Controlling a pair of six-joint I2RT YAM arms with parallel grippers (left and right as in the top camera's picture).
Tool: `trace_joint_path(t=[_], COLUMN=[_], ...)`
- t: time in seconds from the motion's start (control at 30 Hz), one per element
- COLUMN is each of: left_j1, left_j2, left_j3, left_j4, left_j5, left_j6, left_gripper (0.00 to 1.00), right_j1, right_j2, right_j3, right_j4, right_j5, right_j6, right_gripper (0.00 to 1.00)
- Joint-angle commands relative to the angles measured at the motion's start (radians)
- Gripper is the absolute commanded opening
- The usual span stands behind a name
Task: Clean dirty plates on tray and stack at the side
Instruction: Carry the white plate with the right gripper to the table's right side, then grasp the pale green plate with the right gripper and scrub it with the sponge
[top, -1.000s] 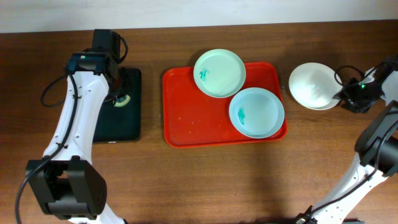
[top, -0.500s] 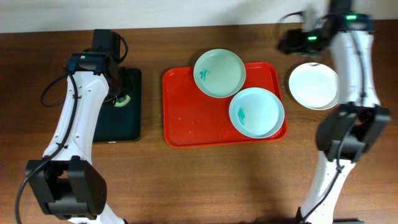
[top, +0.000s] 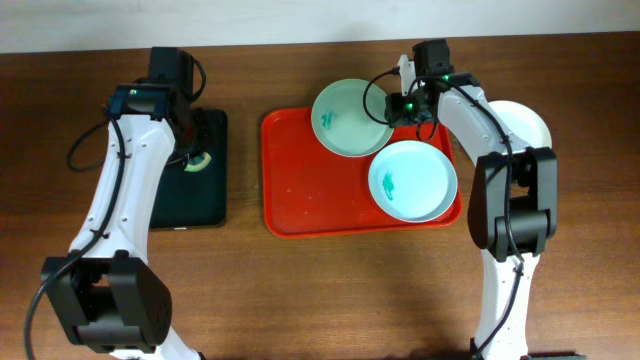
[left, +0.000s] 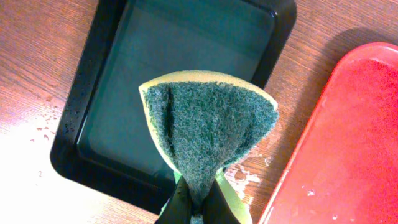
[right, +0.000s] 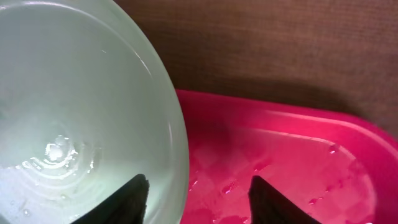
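The red tray (top: 310, 190) holds a mint green plate (top: 345, 122) at its back edge and a pale blue plate (top: 420, 185) at its right, both with teal smears. A white plate (top: 528, 125) lies on the table to the right of the tray, mostly behind my right arm. My right gripper (top: 398, 106) is open at the green plate's right rim; in the right wrist view its jaws (right: 196, 199) straddle that rim (right: 177, 143) over the tray (right: 292, 162). My left gripper (left: 199, 208) is shut on a green-and-yellow sponge (left: 208, 127) above the black tray (left: 180, 50).
The small black tray (top: 190, 195) sits on the wooden table left of the red tray. Water drops lie on the wood (left: 249, 174) between the two trays. The table's back edge meets a white wall.
My right arm has swung from the white plate at the far right, across the back of the table, to the green plate's right rim. The left arm has not moved.
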Motion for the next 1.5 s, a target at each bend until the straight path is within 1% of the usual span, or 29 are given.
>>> trace_joint_path(t=[0.0, 0.07, 0.17, 0.23, 0.3, 0.33, 0.4, 0.5, 0.57, 0.6, 0.7, 0.8, 0.87, 0.97, 1.0, 1.03, 1.1, 1.13, 1.17, 1.23, 1.27, 1.33, 1.4, 1.47], left_j1=[0.005, 0.005, 0.005, 0.005, 0.005, 0.005, 0.005, 0.005, 0.005, 0.004, -0.003, -0.042, -0.082, -0.151, -0.175, -0.190, -0.206, -0.214, -0.221, -0.236, -0.251, -0.282, -0.312, -0.336], left_j2=[-0.006, -0.006, -0.006, -0.006, -0.006, -0.006, -0.006, -0.006, -0.006, -0.005, -0.006, -0.005, -0.005, -0.005, -0.005, -0.005, -0.005, -0.005, -0.005, -0.005, -0.005, -0.003, -0.003, 0.000], left_j3=[-0.001, -0.001, -0.001, -0.001, -0.001, -0.001, -0.001, -0.001, -0.001, -0.001, -0.001, -0.001, -0.004, -0.036, -0.055, -0.073, -0.102, -0.126, -0.155, -0.203, -0.241, -0.333, -0.416, -0.462], left_j4=[0.003, 0.005, 0.005, 0.005, 0.005, 0.005, 0.005, 0.006, 0.006, 0.009, 0.018, 0.020, 0.024, 0.056, 0.073, 0.087, 0.111, 0.137, 0.180, 0.249, 0.299, 0.443, 0.594, 0.678], left_j5=[0.010, 0.010, 0.010, 0.011, 0.011, 0.011, 0.022, 0.034, 0.064, 0.117, 0.213, 0.231, 0.231, 0.230, 0.230, 0.230, 0.231, 0.241, 0.284, 0.321, 0.321, 0.325, 0.337, 0.338], left_j6=[0.013, 0.013, 0.013, 0.013, 0.013, 0.013, 0.013, 0.013, 0.017, 0.051, 0.082, 0.095, 0.095, 0.095, 0.095, 0.095, 0.090, 0.079, 0.079, 0.067, 0.018, -0.069, -0.074, -0.089], left_gripper=[0.00, 0.00, 0.00, 0.00, 0.00, 0.00, 0.00, 0.00, 0.00, 0.00, 0.00, 0.00, 0.00, 0.00, 0.00, 0.00, 0.00, 0.00, 0.00, 0.00, 0.00, 0.00, 0.00, 0.00], right_j1=[0.005, 0.006, 0.017, 0.034, 0.057, 0.065, 0.082, 0.095, 0.109, 0.121, 0.161, 0.205, 0.228, 0.237, 0.233, 0.226, 0.212, 0.199, 0.191, 0.187, 0.188, 0.191, 0.191, 0.193], right_j2=[0.040, 0.048, 0.056, 0.056, 0.056, 0.056, 0.037, -0.015, -0.047, -0.059, -0.061, -0.060, -0.058, -0.056, -0.056, -0.056, -0.056, -0.056, -0.056, -0.056, -0.056, -0.056, -0.056, -0.056], right_j3=[-0.013, -0.013, -0.013, -0.013, -0.013, -0.013, -0.008, -0.008, -0.008, -0.008, -0.009, -0.011, -0.031, -0.106, -0.126, -0.129, -0.128, -0.128, -0.128, -0.128, -0.128, -0.128, -0.128, -0.128], right_j4=[0.027, 0.043, 0.045, 0.047, 0.047, 0.043, 0.008, -0.063, -0.129, -0.185, -0.294, -0.351, -0.340, -0.230, -0.198, -0.188, -0.179, -0.179, -0.181, -0.181, -0.182, -0.181, -0.181, -0.180], right_j5=[-0.040, -0.087, -0.089, -0.096, -0.093, -0.094, -0.103, -0.171, -0.230, -0.248, -0.232, -0.153, -0.134, -0.105, -0.065, -0.037, -0.006, -0.003, -0.008, -0.011, -0.011, -0.037, -0.061, -0.060], right_j6=[0.013, 0.013, 0.013, 0.013, 0.014, 0.030, 0.058, 0.058, 0.058, 0.058, 0.061, 0.061, 0.061, 0.061, 0.062, 0.062, 0.061, 0.062, 0.062, 0.062, 0.062, 0.062, 0.066, 0.094], right_gripper=[0.52, 0.50, 0.34, 0.32, 0.08, 0.04, 0.04, 0.04, 0.04, 0.04, 0.04, 0.04, 0.04, 0.05, 0.07, 0.09, 0.09, 0.05, 0.04, 0.04, 0.04, 0.04, 0.04, 0.04])
